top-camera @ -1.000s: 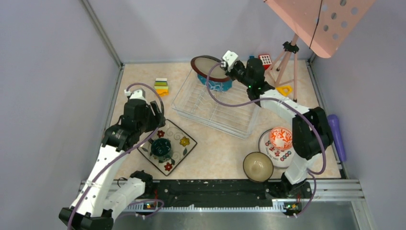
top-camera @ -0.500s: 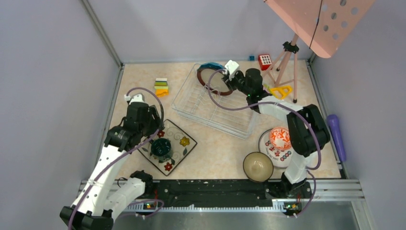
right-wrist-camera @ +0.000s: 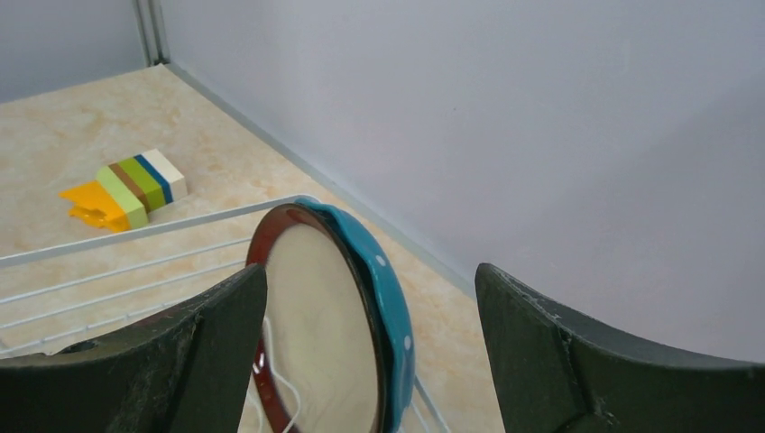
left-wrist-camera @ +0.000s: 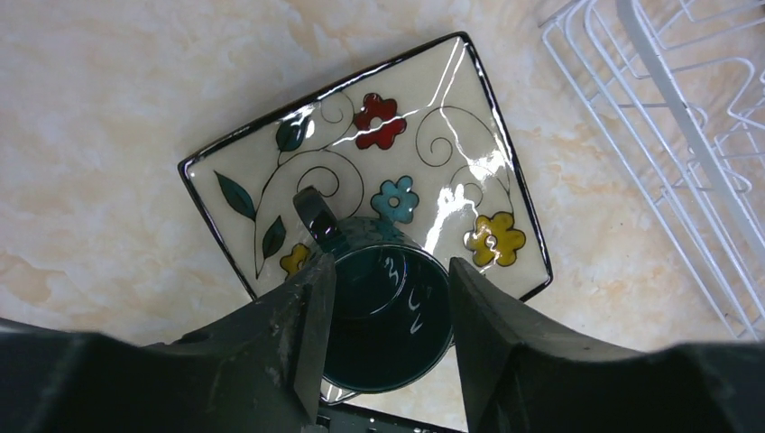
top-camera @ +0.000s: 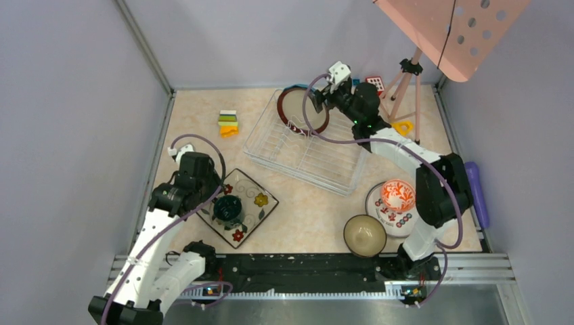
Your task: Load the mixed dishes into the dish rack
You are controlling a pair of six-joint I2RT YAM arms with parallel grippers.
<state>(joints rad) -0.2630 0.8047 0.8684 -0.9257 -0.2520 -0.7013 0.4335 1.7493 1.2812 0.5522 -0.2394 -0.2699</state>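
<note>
The teal mug (left-wrist-camera: 383,316) (top-camera: 227,208) stands on the square floral plate (left-wrist-camera: 451,117) (top-camera: 256,196). My left gripper (left-wrist-camera: 392,262) (top-camera: 213,200) is down over it, its fingers still clear of it. The brown-rimmed cream plate (right-wrist-camera: 316,334) (top-camera: 302,112) stands on edge at the far end of the dish rack (top-camera: 304,159) (right-wrist-camera: 135,234). It leans on the blue polka-dot plate (right-wrist-camera: 383,280) (top-camera: 292,89). My right gripper (right-wrist-camera: 370,271) (top-camera: 317,100) hangs wide open above both, touching neither. The tan bowl (top-camera: 364,235) sits front right, beside the red-white bowl (top-camera: 397,195) on the white red-marked plate (top-camera: 389,218).
Stacked toy blocks (top-camera: 228,122) (right-wrist-camera: 122,189) lie left of the rack. A pink perforated stand (top-camera: 453,30) on a tripod (top-camera: 406,81) rises at the back right, with a red block (top-camera: 374,82) and a yellow piece (top-camera: 403,126) near its feet. A purple cylinder (top-camera: 476,193) lies along the right wall.
My right gripper opened, let go of the brown-rimmed plate, now upright in the rack, and drew back. My left gripper sank toward the mug and narrowed.
</note>
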